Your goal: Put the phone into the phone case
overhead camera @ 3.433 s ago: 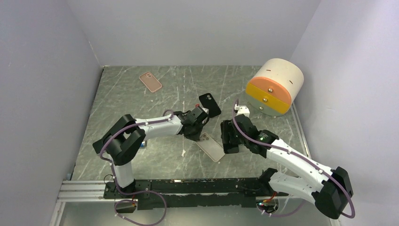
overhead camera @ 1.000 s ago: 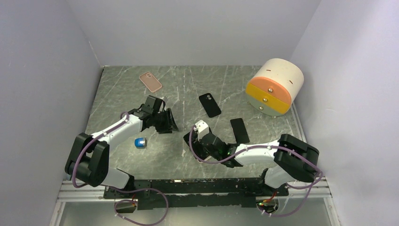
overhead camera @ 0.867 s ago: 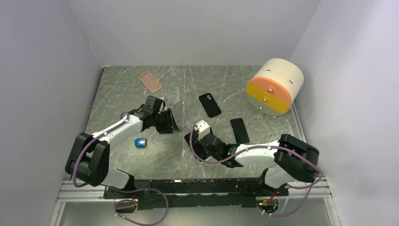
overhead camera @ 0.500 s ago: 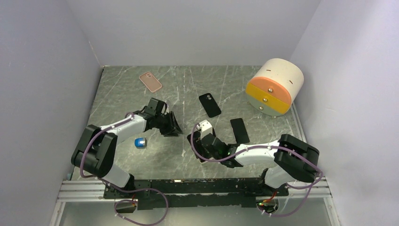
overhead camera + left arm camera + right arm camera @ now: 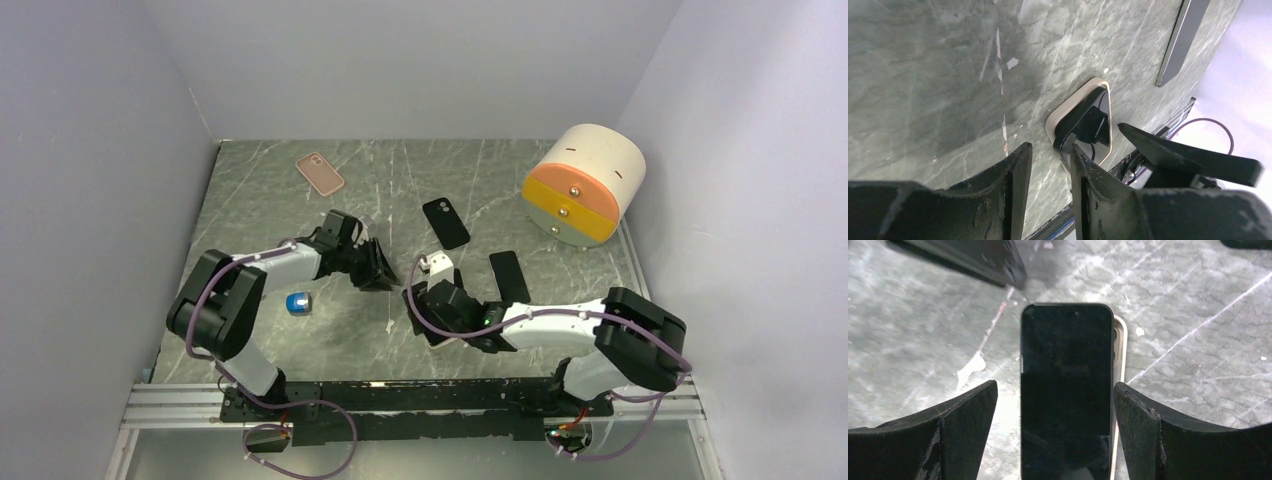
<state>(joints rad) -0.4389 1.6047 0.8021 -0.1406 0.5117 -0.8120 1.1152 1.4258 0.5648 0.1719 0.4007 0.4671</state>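
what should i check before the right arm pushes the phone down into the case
1. Phone lies on the beige case: ok.
2. Phone square in the case: not ok; the rim shows along one long side only.
3. Right gripper open, fingers either side of the phone: ok.
4. Left gripper empty: ok.
5. Left gripper clear of the phone: cannot tell; it sits very close.
6. Phone corners seated: cannot tell; the near end is out of view.

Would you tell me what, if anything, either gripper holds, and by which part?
Nothing is held; the phone lies on the case between the right gripper's open fingers.
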